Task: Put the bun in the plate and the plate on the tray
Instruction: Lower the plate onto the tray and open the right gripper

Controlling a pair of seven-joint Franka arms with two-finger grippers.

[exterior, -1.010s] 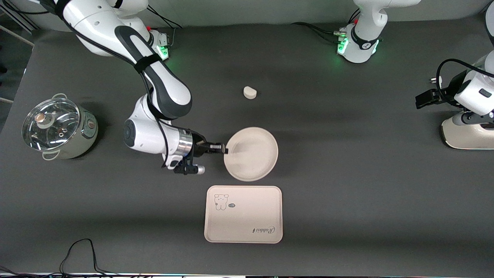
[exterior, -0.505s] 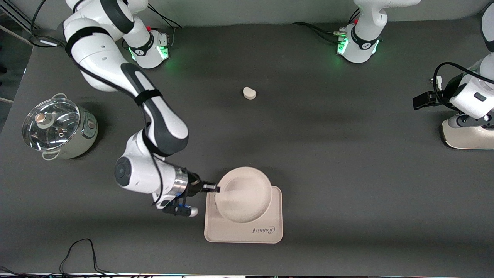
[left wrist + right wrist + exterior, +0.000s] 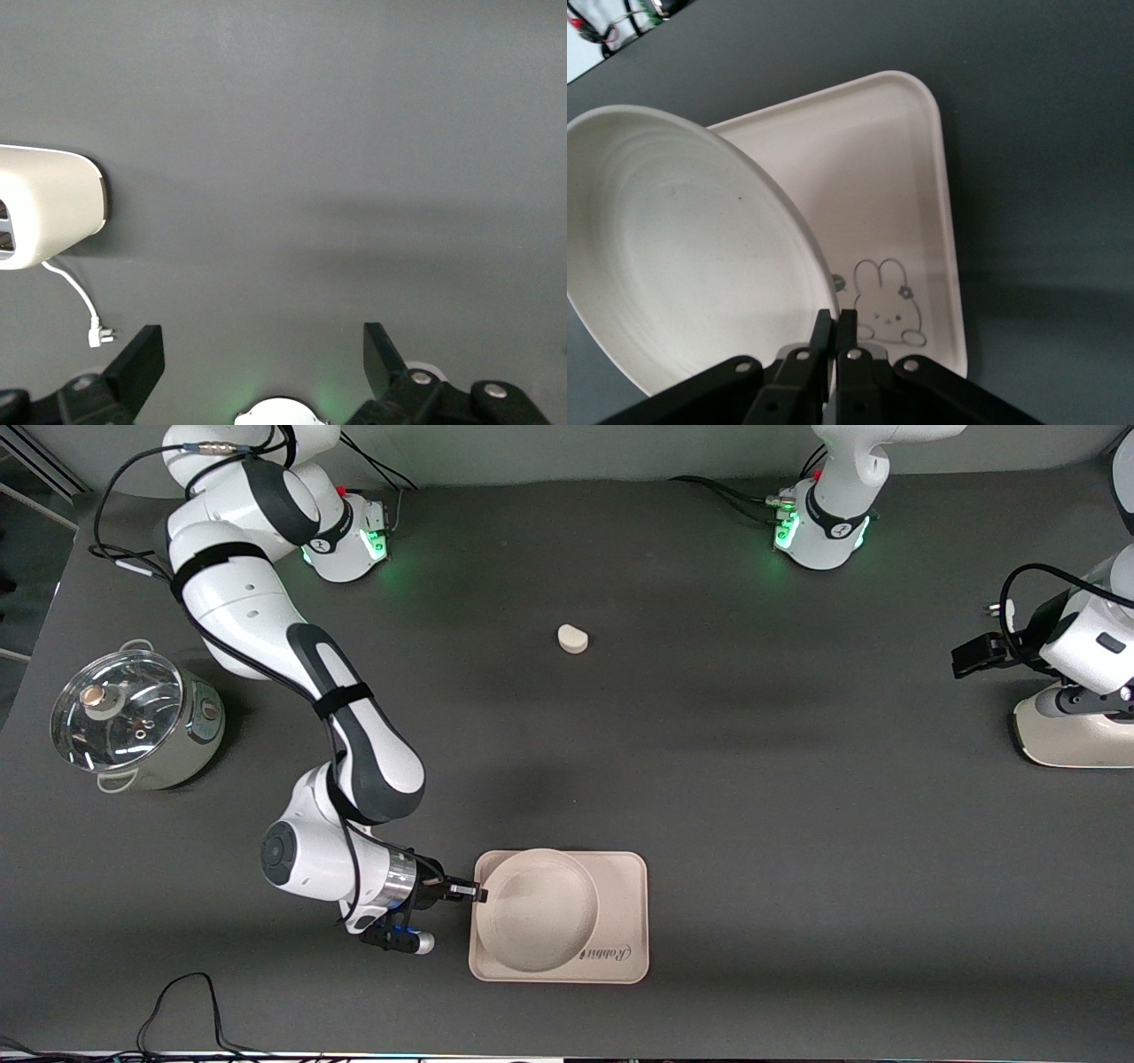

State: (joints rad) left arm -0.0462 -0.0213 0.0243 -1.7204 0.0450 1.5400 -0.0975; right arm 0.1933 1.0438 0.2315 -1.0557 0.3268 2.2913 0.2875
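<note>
Plate (image 3: 539, 911) over tray (image 3: 620, 895), right gripper (image 3: 474, 891) pinching rim

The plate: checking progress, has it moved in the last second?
Yes. The plate, gripped at its rim by the right tool, came toward the front camera, from beside the tray to over it.

1 bun (image 3: 573, 638), 1 plate (image 3: 536, 921), 1 tray (image 3: 620, 908), 1 pot (image 3: 133, 719), 1 toaster (image 3: 1076, 731).

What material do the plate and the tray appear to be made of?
The plate, pinched at its rim by the right gripper, looks like matte ceramic or melamine: faint concentric rings, no shine. The tray looks like smooth moulded plastic with rounded corners and a printed rabbit.
</note>
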